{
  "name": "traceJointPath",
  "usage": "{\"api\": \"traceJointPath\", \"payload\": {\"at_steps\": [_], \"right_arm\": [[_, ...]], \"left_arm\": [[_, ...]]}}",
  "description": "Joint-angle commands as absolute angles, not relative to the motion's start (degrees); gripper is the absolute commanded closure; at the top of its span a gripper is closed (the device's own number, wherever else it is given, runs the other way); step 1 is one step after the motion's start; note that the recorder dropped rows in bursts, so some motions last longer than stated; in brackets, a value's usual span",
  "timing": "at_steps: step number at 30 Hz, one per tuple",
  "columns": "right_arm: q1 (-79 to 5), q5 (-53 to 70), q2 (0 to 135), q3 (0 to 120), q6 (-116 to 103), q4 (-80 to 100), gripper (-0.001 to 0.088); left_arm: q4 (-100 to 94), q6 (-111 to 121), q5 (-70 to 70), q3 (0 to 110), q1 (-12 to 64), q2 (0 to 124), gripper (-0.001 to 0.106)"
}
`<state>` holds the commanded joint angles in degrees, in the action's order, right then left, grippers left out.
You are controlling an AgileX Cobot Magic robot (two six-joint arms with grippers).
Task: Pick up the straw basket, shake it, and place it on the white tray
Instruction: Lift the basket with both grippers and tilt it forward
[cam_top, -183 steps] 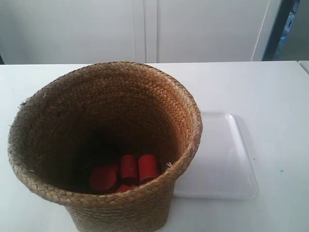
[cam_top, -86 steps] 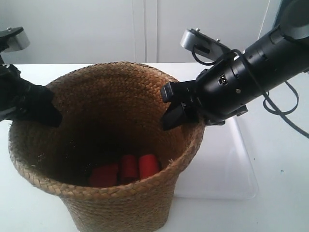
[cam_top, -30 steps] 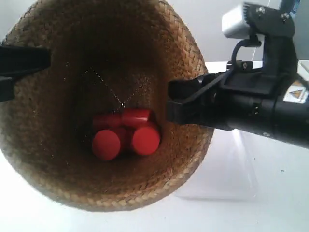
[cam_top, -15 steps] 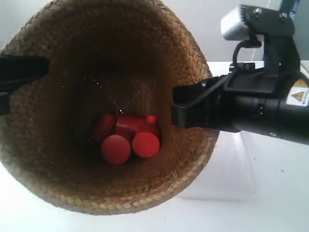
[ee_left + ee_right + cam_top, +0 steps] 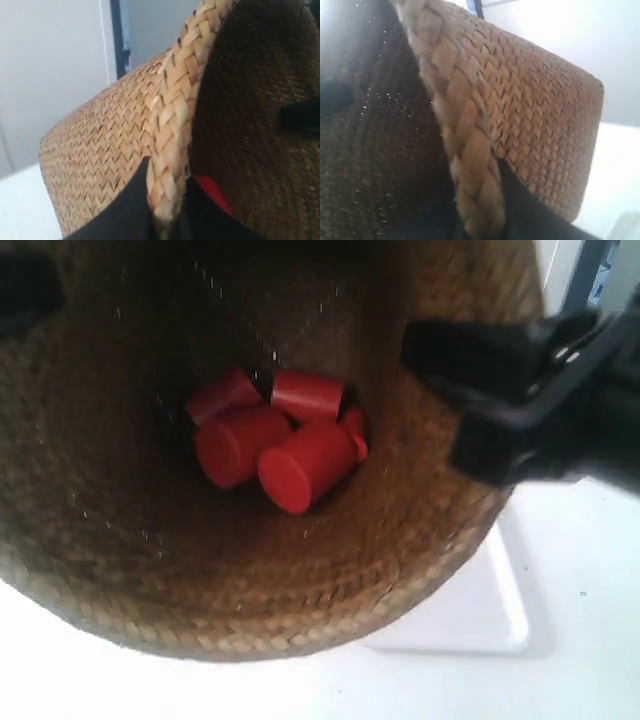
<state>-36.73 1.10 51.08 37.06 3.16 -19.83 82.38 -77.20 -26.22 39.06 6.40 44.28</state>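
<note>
The straw basket (image 5: 330, 580) hangs lifted close to the exterior camera, its dark inside filling the view, with several red cylinders (image 5: 290, 455) loose at the bottom. My left gripper (image 5: 167, 200) is shut on the braided rim (image 5: 175, 115), one finger outside and one inside. My right gripper (image 5: 485, 210) is shut on the opposite rim (image 5: 457, 125) the same way. In the exterior view the arm at the right (image 5: 530, 390) grips the rim, and the arm at the left (image 5: 25, 285) shows only as a dark shape. The white tray (image 5: 480, 610) lies on the table below, partly hidden by the basket.
The white table (image 5: 590, 640) stretches beyond the tray. A white wall (image 5: 50, 75) and a dark post (image 5: 120, 35) stand behind.
The basket has risen and come nearer the exterior camera, filling the frame. The red cylinders have tumbled and shifted inside. Both grippers keep hold of the rim.
</note>
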Motion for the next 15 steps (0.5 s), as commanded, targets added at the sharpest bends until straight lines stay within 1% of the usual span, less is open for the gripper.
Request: {"api": "traceJointPath", "payload": {"at_steps": [2, 4, 7, 10, 12, 15], "right_arm": [[-38.4, 7.5, 47.7, 41.2, 2.2, -19.9, 0.0868], [-40.0, 9.8, 44.5, 44.2, 2.8, -19.7, 0.0868], [-40.0, 5.7, 42.7, 42.7, 5.2, -15.4, 0.0868], [-38.3, -1.1, 50.2, 38.2, 5.4, -14.0, 0.0868], [-38.3, 0.7, 51.5, 39.8, 3.8, -14.8, 0.0868], [-40.5, 5.2, 47.4, 45.4, 2.2, -15.1, 0.0868]], "left_arm": [[82.1, -77.2, -28.3, 42.0, 6.4, 41.2, 0.105], [82.1, -76.8, -27.9, 44.5, 6.4, 38.5, 0.105], [81.8, -76.7, -27.5, 42.5, 6.4, 38.7, 0.105], [81.7, -76.6, -22.2, 36.7, 6.4, 43.7, 0.105], [81.9, -74.3, -23.7, 37.9, 6.4, 43.4, 0.105], [81.6, -74.5, -26.8, 42.9, 6.4, 39.3, 0.105]]}}
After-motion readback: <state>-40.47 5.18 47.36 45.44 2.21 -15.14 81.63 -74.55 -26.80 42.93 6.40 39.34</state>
